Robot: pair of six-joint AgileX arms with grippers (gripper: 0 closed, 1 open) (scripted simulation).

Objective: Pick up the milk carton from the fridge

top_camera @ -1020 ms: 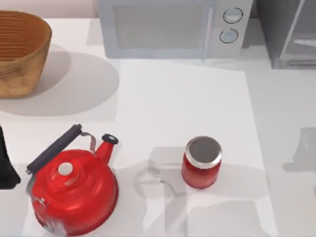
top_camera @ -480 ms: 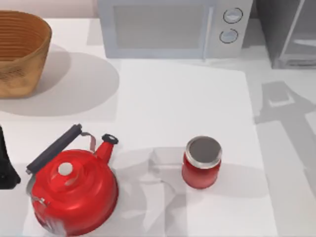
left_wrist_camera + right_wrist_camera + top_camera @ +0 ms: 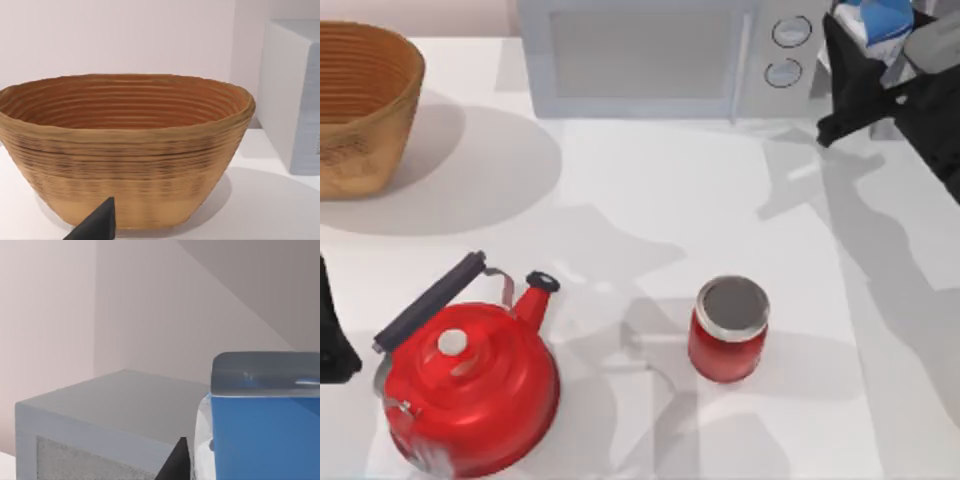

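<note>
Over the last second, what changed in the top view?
The right hand came into view at the top view's far right corner, by the microwave, carrying the milk carton. The red jar, kettle, basket and parked left hand stayed put.

My right gripper [image 3: 880, 45] is hanging at the table's far right corner, fingers clamping the milk carton [image 3: 880, 22]. My left arm [image 3: 332, 330] is sitting parked at the left edge.
</note>
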